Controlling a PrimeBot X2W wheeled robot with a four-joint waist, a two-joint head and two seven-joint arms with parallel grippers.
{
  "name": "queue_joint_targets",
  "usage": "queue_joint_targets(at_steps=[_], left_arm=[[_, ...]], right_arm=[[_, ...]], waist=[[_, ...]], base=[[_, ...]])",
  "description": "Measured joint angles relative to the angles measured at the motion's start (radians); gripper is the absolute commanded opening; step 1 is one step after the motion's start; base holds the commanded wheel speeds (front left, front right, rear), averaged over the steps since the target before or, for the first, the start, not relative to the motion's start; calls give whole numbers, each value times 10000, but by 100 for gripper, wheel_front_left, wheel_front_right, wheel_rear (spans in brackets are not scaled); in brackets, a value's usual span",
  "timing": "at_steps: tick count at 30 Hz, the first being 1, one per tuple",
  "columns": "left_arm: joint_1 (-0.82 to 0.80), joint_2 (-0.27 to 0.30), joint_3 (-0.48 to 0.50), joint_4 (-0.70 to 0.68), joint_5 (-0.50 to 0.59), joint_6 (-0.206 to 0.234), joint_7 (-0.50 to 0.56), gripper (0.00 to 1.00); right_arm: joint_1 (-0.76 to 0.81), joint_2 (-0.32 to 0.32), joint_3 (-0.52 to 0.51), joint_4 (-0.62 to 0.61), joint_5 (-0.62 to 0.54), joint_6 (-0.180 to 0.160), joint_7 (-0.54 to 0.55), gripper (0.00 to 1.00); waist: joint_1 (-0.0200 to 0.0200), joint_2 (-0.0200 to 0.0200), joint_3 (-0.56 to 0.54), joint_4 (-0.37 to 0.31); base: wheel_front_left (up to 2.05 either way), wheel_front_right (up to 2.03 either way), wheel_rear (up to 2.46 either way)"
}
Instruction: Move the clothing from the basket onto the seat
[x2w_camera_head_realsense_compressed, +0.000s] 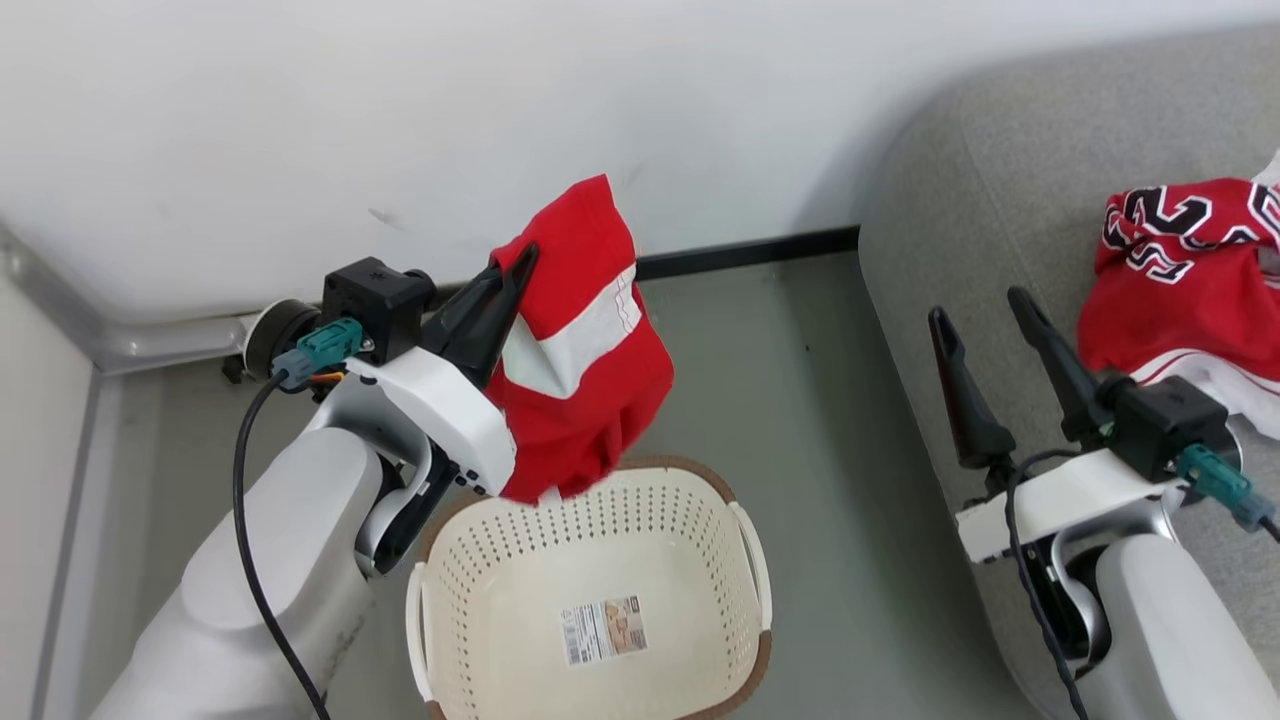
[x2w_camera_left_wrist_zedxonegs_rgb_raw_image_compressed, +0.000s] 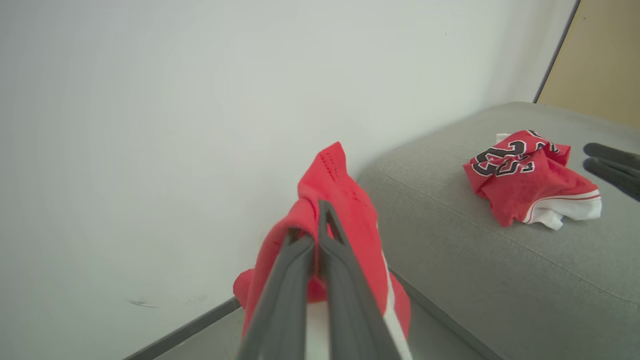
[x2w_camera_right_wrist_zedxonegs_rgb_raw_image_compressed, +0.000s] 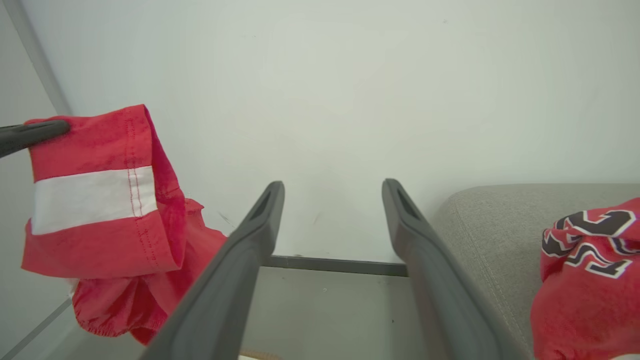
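**A:** Starting nearest, at 6 o'clock: the basket (x2w_camera_head_realsense_compressed: 746, 545), with a barcode sticker (x2w_camera_head_realsense_compressed: 603, 630) on its floor, print too small to read.

**B:** And beyond?

**A:** At 10 o'clock the left gripper (x2w_camera_head_realsense_compressed: 515, 270), fingers pressed together, pinches the striped garment (x2w_camera_head_realsense_compressed: 590, 370). A thin pinch could slip and drop it back. At 3 o'clock the right gripper (x2w_camera_head_realsense_compressed: 978, 305) is spread, holding nothing. At 2 o'clock the numbered garment (x2w_camera_head_realsense_compressed: 1180, 260) lies on the seat (x2w_camera_head_realsense_compressed: 1000, 180), its creased numerals probably 23.

Red white-striped garment (x2w_camera_head_realsense_compressed: 580, 330), red black-numbered jersey (x2w_camera_head_realsense_compressed: 1180, 270), cream brown-rimmed basket (x2w_camera_head_realsense_compressed: 620, 510), grey seat (x2w_camera_head_realsense_compressed: 1000, 200).

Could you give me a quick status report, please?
Left tool shut on striped garment, above basket. Right tool open, empty, by seat. Numbered garment on seat.
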Motion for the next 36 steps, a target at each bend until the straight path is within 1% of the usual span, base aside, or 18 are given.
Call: queue_joint_targets(at_steps=[8, 19, 30, 36], left_arm=[[371, 42, -25, -171, -236, 0, 249, 0], [770, 65, -155, -380, -449, 0, 708, 0], [810, 61, -274, -688, -552, 0, 1116, 0], [820, 61, -309, -1005, -610, 4, 1298, 0]], right_arm=[[656, 2, 61, 336, 2, 0, 0, 100], [1310, 6, 150, 591, 92, 0, 2, 100], [1637, 10, 320, 734, 111, 0, 2, 100], [1717, 10, 426, 706, 138, 0, 15, 100]], waist=[[0, 0, -874, 136], [0, 0, -1707, 284], [0, 0, -2233, 370], [0, 0, -2268, 389]], base=[[0, 0, 0], [0, 0, 0], [0, 0, 0], [0, 0, 0]])
